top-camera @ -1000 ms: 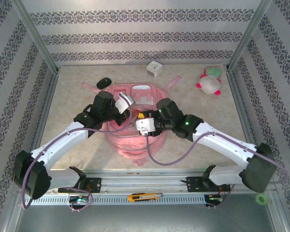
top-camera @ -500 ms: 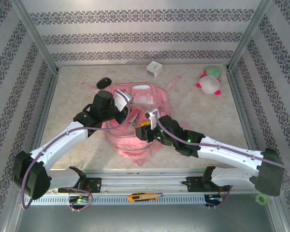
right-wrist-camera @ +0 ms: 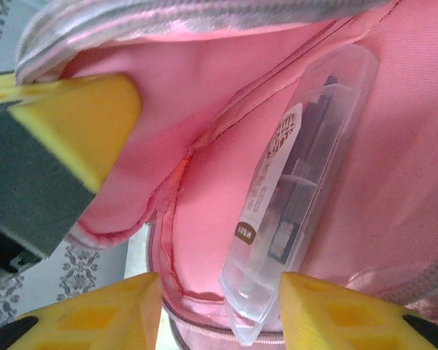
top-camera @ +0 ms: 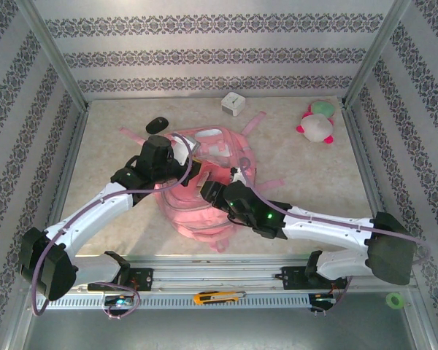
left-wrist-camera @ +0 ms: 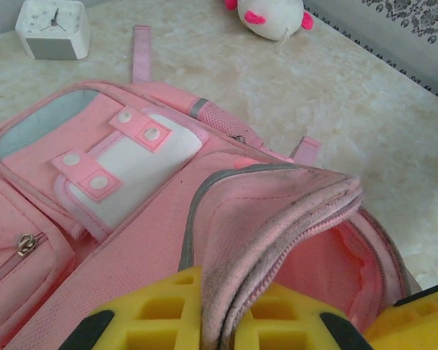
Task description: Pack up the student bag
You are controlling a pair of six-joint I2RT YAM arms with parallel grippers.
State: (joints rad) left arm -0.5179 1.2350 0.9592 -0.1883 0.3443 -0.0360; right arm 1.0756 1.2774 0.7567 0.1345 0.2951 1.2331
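Observation:
The pink student bag (top-camera: 186, 213) lies in the middle of the table, its main zip mouth pulled up. My left gripper (top-camera: 185, 150) (left-wrist-camera: 230, 295) is shut on the raised zip edge of the bag (left-wrist-camera: 277, 211), pinching the fabric between its yellow fingers. My right gripper (top-camera: 213, 192) (right-wrist-camera: 220, 286) reaches into the opening and stands open. A clear plastic case (right-wrist-camera: 299, 189) with dark contents leans inside the bag's pink lining (right-wrist-camera: 204, 211). It sits close to the right finger, with a gap to the left one. The left gripper's finger (right-wrist-camera: 66, 124) shows at the upper left.
A white cube clock (top-camera: 233, 103) (left-wrist-camera: 52, 28) and a black oval object (top-camera: 157, 125) lie behind the bag. A plush toy (top-camera: 317, 125) (left-wrist-camera: 274, 14) sits at the back right. A yellow box cutter (top-camera: 217, 297) and a green tape roll (top-camera: 396, 300) rest by the near rail.
My right arm has turned in the bag's mouth with the case. The bag's top has stayed about where it was. The left gripper has kept its hold.

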